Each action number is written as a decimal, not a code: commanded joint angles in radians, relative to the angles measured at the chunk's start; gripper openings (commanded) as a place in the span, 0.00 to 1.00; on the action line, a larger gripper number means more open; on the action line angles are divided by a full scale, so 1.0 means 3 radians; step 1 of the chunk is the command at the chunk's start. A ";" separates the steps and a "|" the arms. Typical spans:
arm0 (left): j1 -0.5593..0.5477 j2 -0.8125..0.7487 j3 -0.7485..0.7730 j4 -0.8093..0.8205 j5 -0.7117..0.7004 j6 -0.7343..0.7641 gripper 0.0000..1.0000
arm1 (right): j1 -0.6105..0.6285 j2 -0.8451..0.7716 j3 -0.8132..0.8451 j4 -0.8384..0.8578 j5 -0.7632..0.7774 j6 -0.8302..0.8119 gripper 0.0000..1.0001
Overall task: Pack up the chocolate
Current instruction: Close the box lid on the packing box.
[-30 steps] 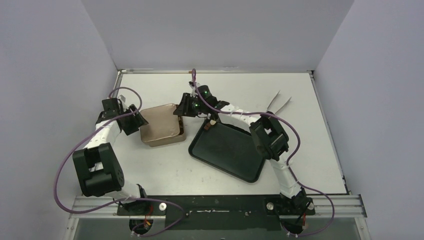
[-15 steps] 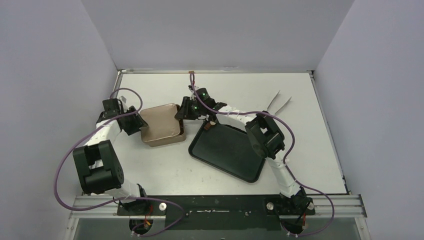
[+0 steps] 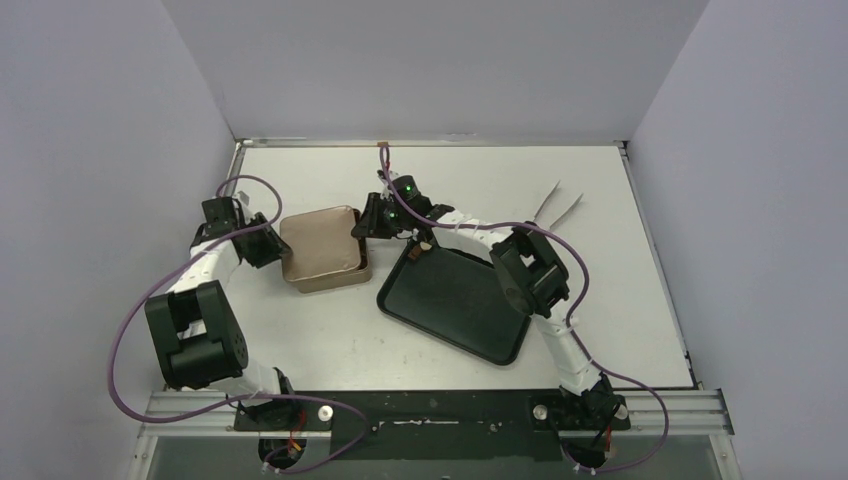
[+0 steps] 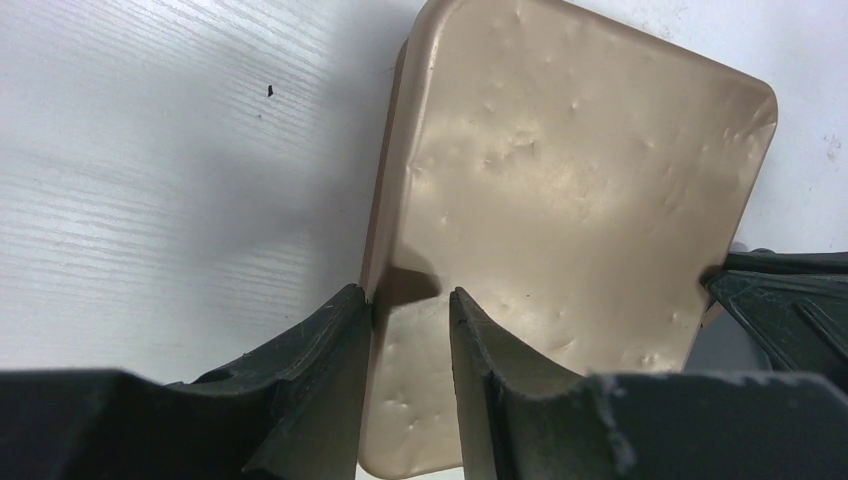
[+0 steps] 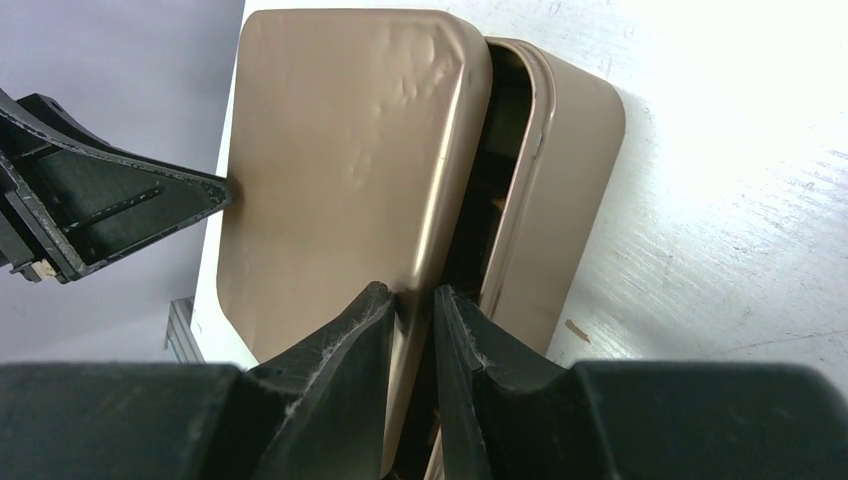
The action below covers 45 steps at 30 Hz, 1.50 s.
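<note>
the top view is evenly lit and sharp, with soft shadows under the arms on the white table (image 3: 620, 270). in the left wrist view the lid (image 4: 560, 180) shows a soft sheen and a grey shadow lies to its left. the right wrist view overexposes the table at upper right; its near fingers (image 5: 340, 340) are slightly blurred.

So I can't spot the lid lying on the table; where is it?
In the top view, left of centre: the lid is held askew over the tin by the left gripper and right gripper, beside the black tray.
</note>
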 commanded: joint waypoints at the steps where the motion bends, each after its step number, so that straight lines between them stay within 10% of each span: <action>1: -0.0036 -0.0190 0.0081 0.0204 0.0279 -0.0132 0.32 | 0.0058 -0.0121 0.0053 0.0281 -0.0083 0.0011 0.22; 45: -0.0186 -0.0125 0.0013 0.0251 0.0188 -0.0179 0.32 | -0.0023 -0.0471 -0.0251 0.0391 0.0014 0.0023 0.22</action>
